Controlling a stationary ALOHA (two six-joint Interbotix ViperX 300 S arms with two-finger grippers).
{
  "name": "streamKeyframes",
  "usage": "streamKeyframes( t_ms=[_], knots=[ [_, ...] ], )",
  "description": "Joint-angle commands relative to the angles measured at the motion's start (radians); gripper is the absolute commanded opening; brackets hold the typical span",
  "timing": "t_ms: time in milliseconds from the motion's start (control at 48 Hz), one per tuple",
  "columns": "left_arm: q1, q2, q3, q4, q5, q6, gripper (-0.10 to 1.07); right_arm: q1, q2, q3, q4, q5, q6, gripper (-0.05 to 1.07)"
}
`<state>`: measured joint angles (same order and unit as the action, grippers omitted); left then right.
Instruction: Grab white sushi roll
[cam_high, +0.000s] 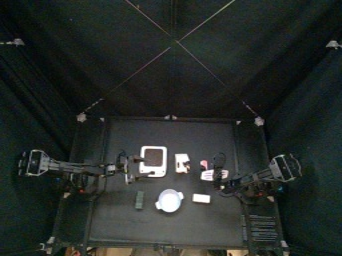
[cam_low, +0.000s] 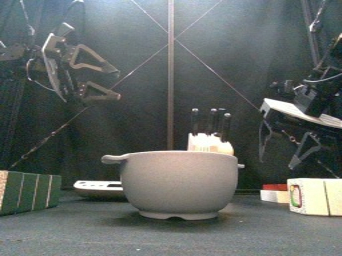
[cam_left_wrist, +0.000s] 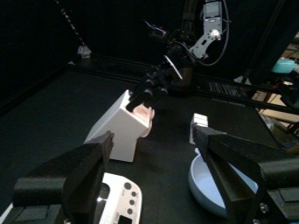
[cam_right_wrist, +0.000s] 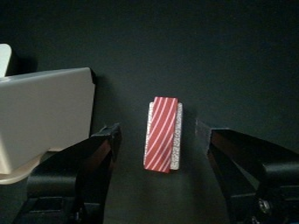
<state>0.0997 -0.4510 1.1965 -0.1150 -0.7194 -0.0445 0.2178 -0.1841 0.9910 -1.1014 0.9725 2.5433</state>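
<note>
my right pincer (cam_right_wrist: 163, 156): spread wide, empty, hovering over red-striped piece (cam_right_wrist: 165, 133) | white sushi roll (cam_high: 201, 198): just beside round dish (cam_high: 170, 201) | my left pincer (cam_left_wrist: 158, 166): released

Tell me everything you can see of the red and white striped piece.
The striped piece is a small oblong block, its top banded in diagonal red and white stripes, with a pale speckled edge along one long side. It lies flat on the black table, apart from a white box beside it. The right end effector is open, its jaws flanking it; nothing visibly touches it.
</note>
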Motion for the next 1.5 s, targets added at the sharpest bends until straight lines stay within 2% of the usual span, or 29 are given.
streamKeyframes(
  t_ms=[0,292,771,1000,1167,1292,1479],
  knots=[
    [0.003,-0.003,-0.011,0.000,-0.005,0.000,1.04,-0.005,-0.032,0.002,-0.011,-0.006,0.002,0.98],
    [0.005,-0.003,-0.011,0.000,-0.005,0.002,1.04,-0.009,-0.081,0.029,-0.017,-0.008,0.002,0.98],
    [0.006,-0.003,-0.009,0.000,-0.005,0.002,1.04,-0.018,-0.094,0.037,-0.032,-0.040,0.000,0.98],
    [-0.002,-0.003,-0.012,0.041,-0.005,0.003,1.04,-0.020,-0.156,0.040,-0.120,-0.057,-0.002,0.98],
    [-0.002,-0.003,-0.012,0.046,-0.005,0.000,1.04,-0.014,-0.249,0.046,-0.245,-0.117,-0.008,0.98],
    [-0.002,-0.003,-0.009,0.040,-0.005,0.002,1.04,-0.012,-0.336,0.043,-0.321,-0.179,-0.087,0.98],
    [-0.002,-0.005,-0.008,0.037,-0.005,0.002,1.04,-0.011,-0.433,0.021,-0.267,-0.307,-0.304,0.98]
  ],
)
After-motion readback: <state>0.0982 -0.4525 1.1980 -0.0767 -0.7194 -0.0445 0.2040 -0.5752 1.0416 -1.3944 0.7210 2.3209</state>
